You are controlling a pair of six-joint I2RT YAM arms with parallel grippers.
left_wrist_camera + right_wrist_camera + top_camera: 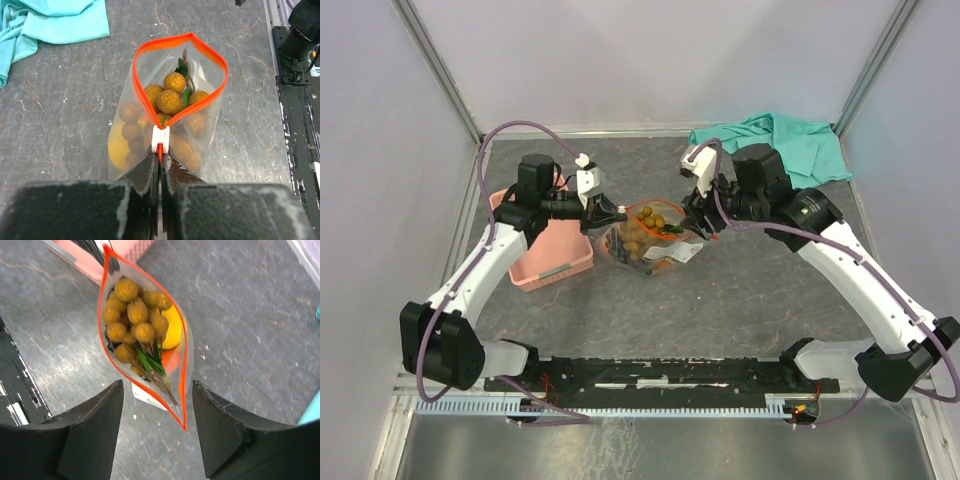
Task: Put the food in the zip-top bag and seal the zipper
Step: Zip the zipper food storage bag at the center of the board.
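Now: left tool (159,161) pinches the zipper (223,75) end; right tool (157,390) spread at lower frame, gripping nothing. Risk: bag (202,142) could slide, berry stems (158,380) jamming closure.

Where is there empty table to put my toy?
The widest bare patch lies between the bag and the black rail. Another lies at the back, between pink basket and teal cloth. Crowded: the middle, where left claw and right claw flank the bag.

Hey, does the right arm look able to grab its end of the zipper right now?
Probably yes: the right end effector is open, the zipper has its near corner just ahead between the fingers, nothing blocks it, and the left end effector pins the far end.
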